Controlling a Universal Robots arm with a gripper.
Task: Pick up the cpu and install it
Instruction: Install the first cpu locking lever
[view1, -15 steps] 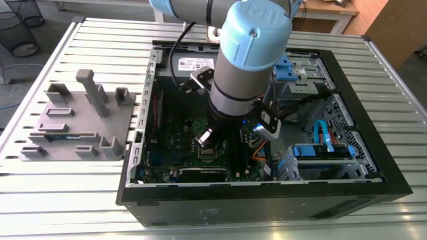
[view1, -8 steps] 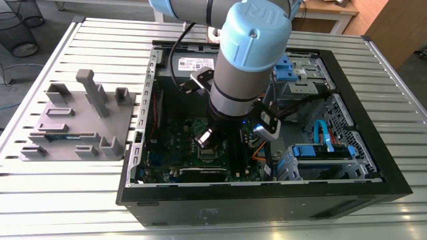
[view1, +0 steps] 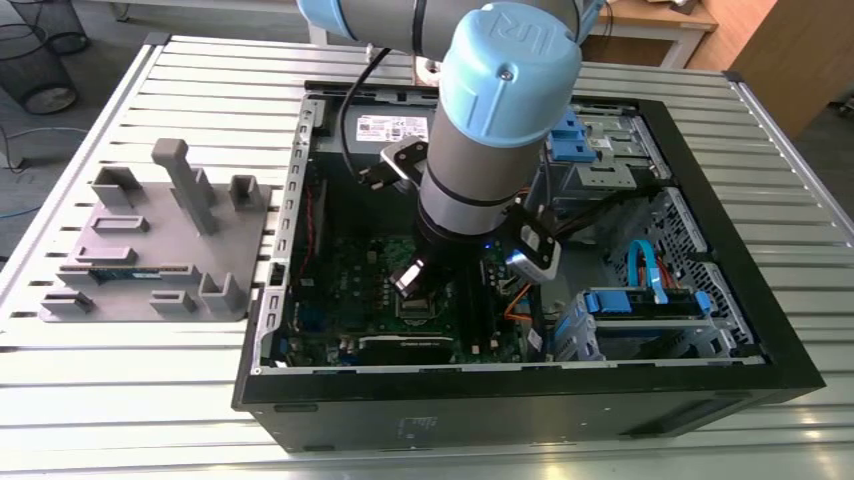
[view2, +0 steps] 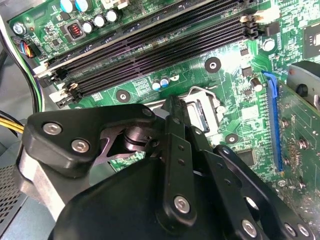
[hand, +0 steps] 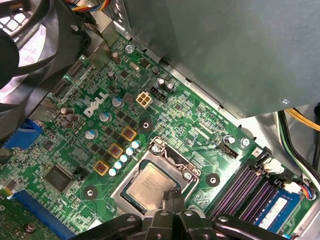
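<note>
A grey Universal Robots arm with light-blue joint caps (view1: 491, 110) reaches down into an open black computer case (view1: 534, 405) that lies on its side on a slatted metal table (view1: 120, 420). On the exterior view's left, a grey plastic fixture tray with upright posts (view1: 147, 255) sits on the table just beside the case.

The black gripper (view1: 416, 284) hangs low over the green motherboard (hand: 65, 145). The small flat square cpu with a silver-grey metal top (hand: 148, 183) lies flat inside the silver metal socket frame (hand: 167, 151) on the motherboard. In the first wrist view the gripper (hand: 171, 195) is at the edge of the cpu, and its two black fingers (hand: 176, 202) are drawn together with no gap and nothing between them. I cannot tell whether the tips press on the chip.

In the second wrist view the gripper (view2: 172, 107) stands over the same socket, near the row of long black memory slots (view2: 160, 45) and a blue expansion slot (view2: 272, 120). A large grey metal box (hand: 215, 50) sits beyond the motherboard in the first wrist view.
</note>
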